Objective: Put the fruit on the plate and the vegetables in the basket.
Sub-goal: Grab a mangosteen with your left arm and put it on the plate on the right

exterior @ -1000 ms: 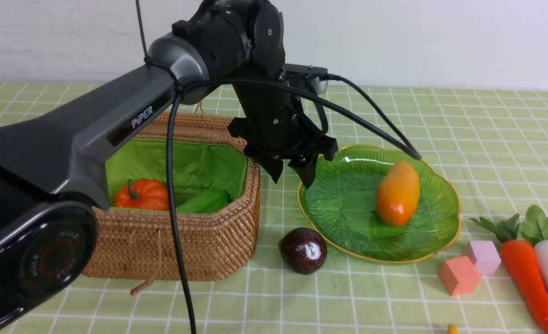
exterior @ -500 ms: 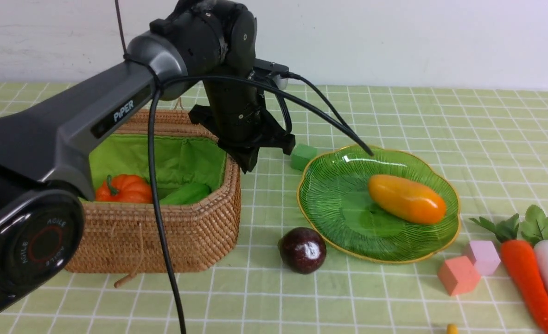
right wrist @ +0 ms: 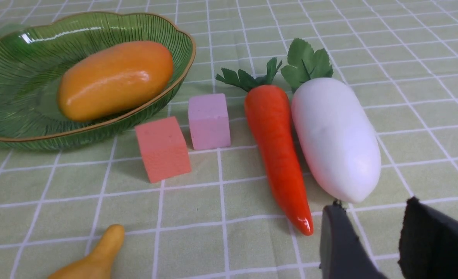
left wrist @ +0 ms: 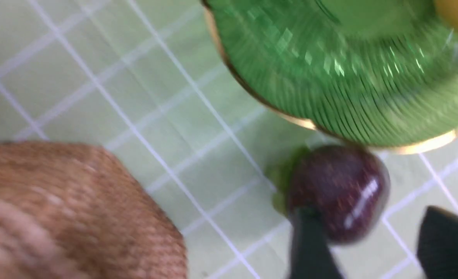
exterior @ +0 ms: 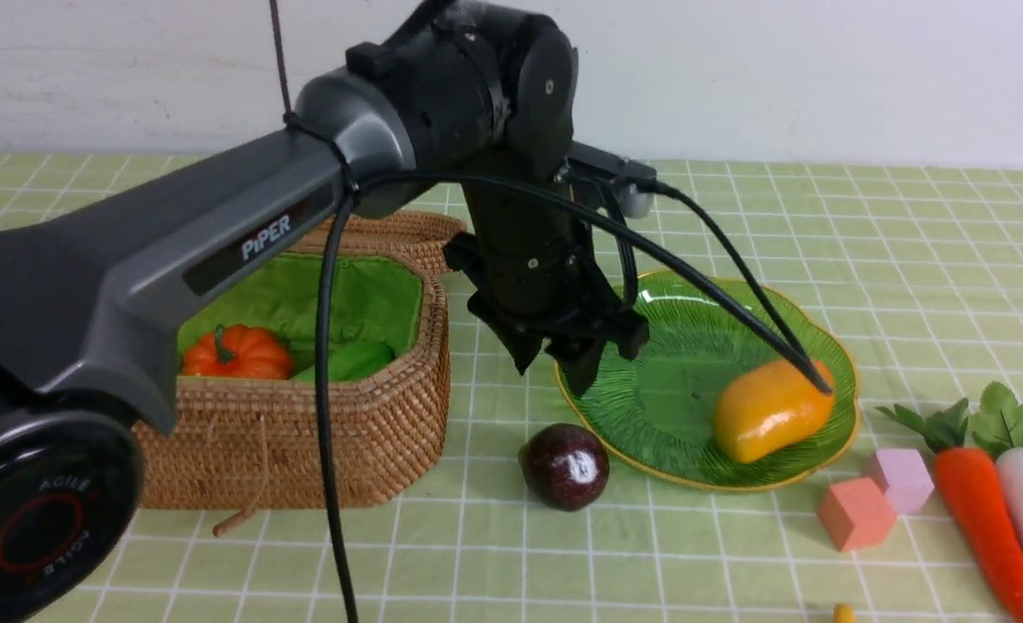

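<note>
Nearest, the right gripper (right wrist: pixel 372 240) hangs parted and empty just short of the white radish (right wrist: pixel 333 139) and the carrot (right wrist: pixel 277 147). Farther on, the plum (exterior: pixel 565 465) sits on the cloth beside the plate (exterior: pixel 650 407). The left gripper (exterior: pixel 555 363) hovers just above the plum, jaws apart, holding nothing. The mango (exterior: pixel 771 408) lies in the plate.

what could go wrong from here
The dark purple round toy plum lies close to the rim of the green ribbed glass plate; the left arm's open fingers could bump that rim reaching for it, or send it rolling. The glossy yellow-orange toy mango lies near the plate's edge, so a jolt might tip it out.
</note>
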You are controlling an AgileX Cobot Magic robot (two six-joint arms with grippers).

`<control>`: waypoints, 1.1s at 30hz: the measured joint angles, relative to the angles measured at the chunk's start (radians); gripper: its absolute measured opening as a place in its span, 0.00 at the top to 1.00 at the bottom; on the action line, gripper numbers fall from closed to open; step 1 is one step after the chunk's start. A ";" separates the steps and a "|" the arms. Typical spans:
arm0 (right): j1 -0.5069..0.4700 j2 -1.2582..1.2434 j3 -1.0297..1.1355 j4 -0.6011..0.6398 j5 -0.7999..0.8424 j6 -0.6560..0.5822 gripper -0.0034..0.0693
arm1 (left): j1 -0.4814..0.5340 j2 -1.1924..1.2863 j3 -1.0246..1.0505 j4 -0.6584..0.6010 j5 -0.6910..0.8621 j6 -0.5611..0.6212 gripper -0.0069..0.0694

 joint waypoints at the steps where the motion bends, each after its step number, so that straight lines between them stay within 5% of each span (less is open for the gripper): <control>1: 0.000 0.000 0.000 -0.003 0.000 0.000 0.62 | -0.001 -0.002 0.049 -0.003 0.000 0.005 0.21; 4: 0.000 0.000 0.000 -0.003 0.000 0.000 0.62 | 0.001 0.003 0.122 -0.004 -0.013 0.011 0.07; 7: 0.000 0.000 0.000 -0.003 0.000 0.000 0.62 | 0.002 0.016 0.161 -0.023 -0.054 0.031 0.04; 13: 0.000 0.000 0.000 -0.004 0.000 0.000 0.62 | 0.002 0.053 0.167 -0.099 -0.100 0.084 0.12; 19: 0.000 0.000 0.000 -0.007 0.000 0.000 0.62 | 0.002 0.065 0.168 -0.114 -0.120 0.090 0.30; 33: 0.000 0.000 0.000 -0.008 0.000 0.000 0.62 | 0.002 0.050 0.098 -0.116 -0.019 0.090 0.31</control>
